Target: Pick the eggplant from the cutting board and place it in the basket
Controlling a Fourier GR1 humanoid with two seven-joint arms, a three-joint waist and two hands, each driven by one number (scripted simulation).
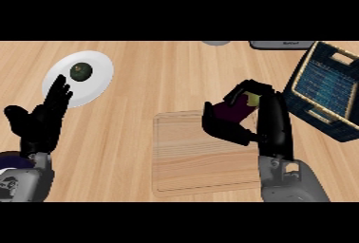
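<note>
Right hand (247,124) curled round eggplant (236,108), held above cutting board (200,161) top-right corner. Carry step, I'd say. Basket (301,95) at 2 o'clock from it; next needs move over the rim, then release. Left hand (41,118) open, resting at 9.

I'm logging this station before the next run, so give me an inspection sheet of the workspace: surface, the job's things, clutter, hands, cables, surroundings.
Surface: light wooden counter.
Job's things: eggplant, purple with a pale green end, is in the right hand's grasp above the upper right corner of the cutting board; the dark blue basket with tan rims stands to its right, nothing seen in it.
Clutter: white plate at upper left with a dark green round item on it.
Hands: right hand curled round the eggplant; left hand open, resting at the left edge.
Cables: nothing seen.
Surroundings: two grey objects cut off at the top edge, unidentifiable.
</note>
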